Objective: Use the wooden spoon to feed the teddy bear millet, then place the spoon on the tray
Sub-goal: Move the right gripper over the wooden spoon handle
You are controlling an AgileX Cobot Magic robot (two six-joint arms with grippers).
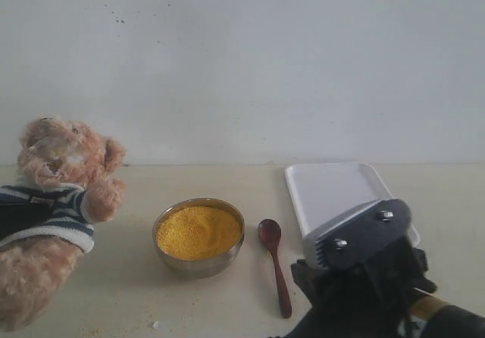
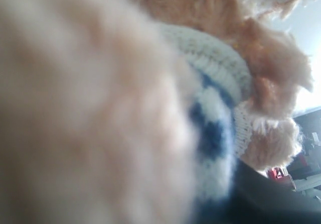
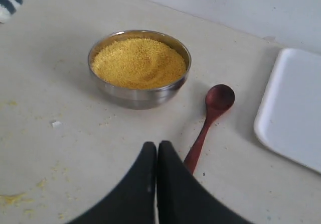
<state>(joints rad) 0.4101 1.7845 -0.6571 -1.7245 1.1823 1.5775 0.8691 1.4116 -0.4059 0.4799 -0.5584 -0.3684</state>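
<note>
The teddy bear [image 1: 57, 201], in its navy-and-white striped shirt, leans at the far left of the table. Its fur and shirt [image 2: 215, 83] fill the left wrist view, pressed close to the camera, and a dark left finger shows at the lower right. The millet [image 1: 197, 230] mounds in a steel bowl [image 3: 139, 94] at the table's middle. The wooden spoon [image 1: 276, 270] lies flat just right of the bowl, its oval end toward the wall. My right gripper [image 3: 157, 146] hovers shut and empty beside the spoon's handle [image 3: 198, 146]. The white tray [image 1: 333, 190] lies right of the spoon.
My right arm [image 1: 364, 270] covers the tray's near corner [image 1: 394, 224]. Scattered grains and a white crumb [image 3: 55, 124] lie on the cream table in front of the bowl. A plain white wall stands behind the table.
</note>
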